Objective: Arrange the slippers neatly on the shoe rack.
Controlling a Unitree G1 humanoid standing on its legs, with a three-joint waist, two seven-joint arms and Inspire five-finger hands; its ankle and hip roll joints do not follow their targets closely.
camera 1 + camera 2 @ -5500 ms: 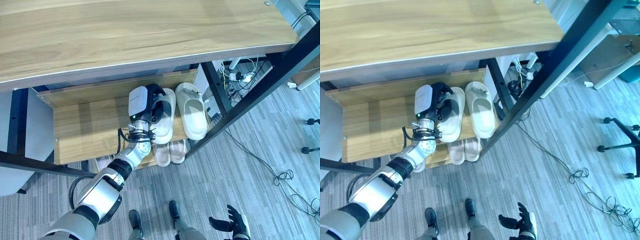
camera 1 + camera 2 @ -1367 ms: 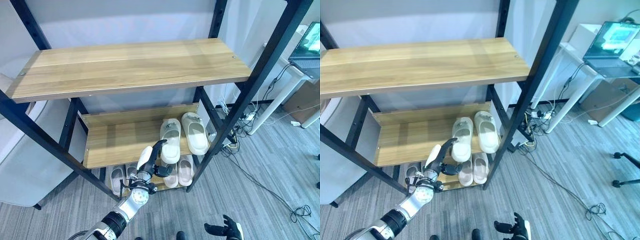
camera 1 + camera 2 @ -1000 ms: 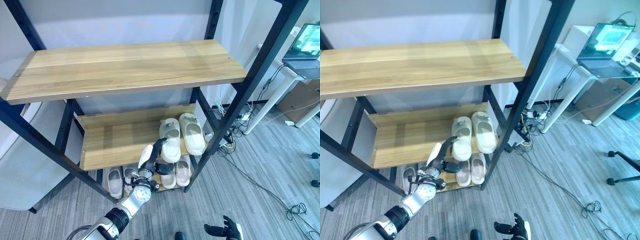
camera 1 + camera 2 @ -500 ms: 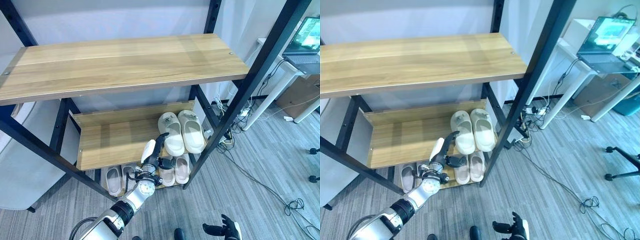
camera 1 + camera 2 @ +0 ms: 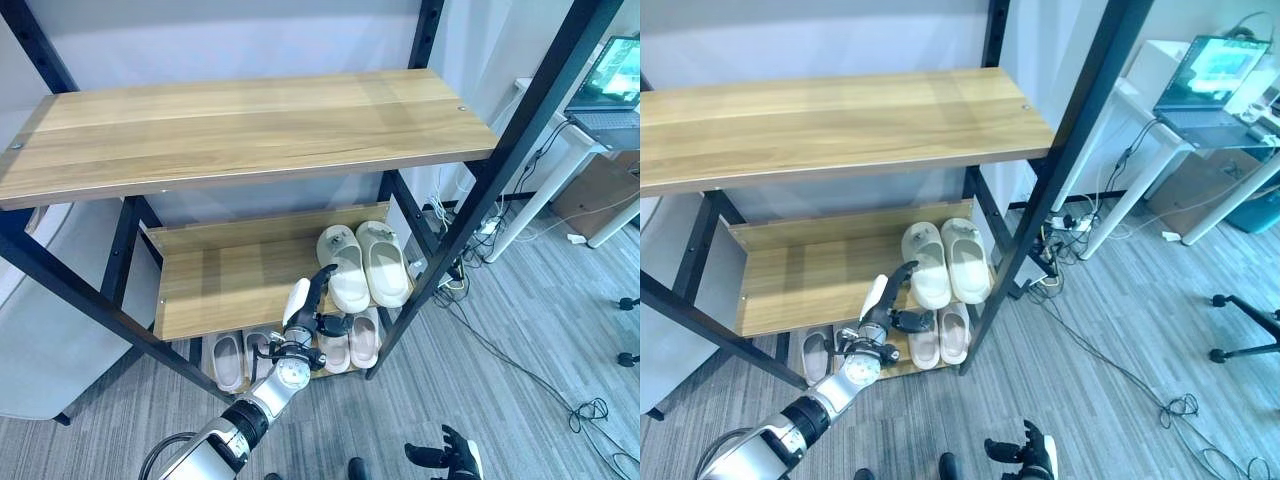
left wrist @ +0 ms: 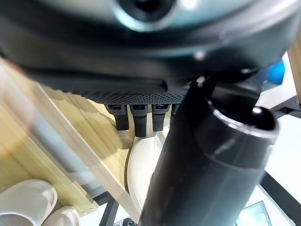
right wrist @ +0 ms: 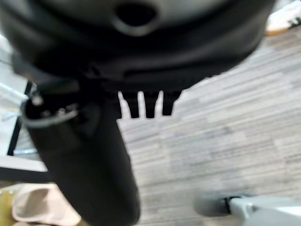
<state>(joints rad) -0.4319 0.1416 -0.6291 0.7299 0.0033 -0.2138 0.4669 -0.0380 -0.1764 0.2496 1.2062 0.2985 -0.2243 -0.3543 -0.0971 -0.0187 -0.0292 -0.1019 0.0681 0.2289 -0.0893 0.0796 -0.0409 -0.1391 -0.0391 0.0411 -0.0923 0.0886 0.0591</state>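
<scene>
Two cream slippers, the left slipper (image 5: 345,268) and the right slipper (image 5: 385,262), lie side by side with toes to the back on the right end of the middle shelf (image 5: 225,285). My left hand (image 5: 304,308) hangs open just in front of that shelf's front edge, beside the left slipper's heel and not touching it. In the left wrist view its straight fingers (image 6: 141,122) point at the cream slipper (image 6: 141,162). My right hand (image 5: 447,459) is open, low over the floor.
The rack has a bare wooden top shelf (image 5: 250,125) and black posts (image 5: 490,180). On the bottom shelf lie a grey pair (image 5: 228,360) and a pinkish pair (image 5: 350,345). Cables (image 5: 575,405) trail over the grey carpet; a desk with a laptop (image 5: 610,95) stands at the right.
My left hand has let go of the left cream slipper and drawn back to the shelf's front edge. The camera has pulled back. The view has hardly changed in the last half second.
</scene>
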